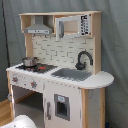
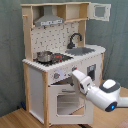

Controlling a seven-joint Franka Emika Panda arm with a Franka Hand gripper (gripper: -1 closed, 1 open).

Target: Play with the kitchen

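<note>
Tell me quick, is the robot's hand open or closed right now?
Gripper: open. In the second exterior view it sits up against the kitchen, near the top of the oven door.

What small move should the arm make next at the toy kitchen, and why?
Probably ease the gripper a little further toward the knob panel above the oven door. In the second exterior view the arm's tip sits right at that panel, and the oven door below appears already open, so a knob looks like the nearest thing to play with.
</note>
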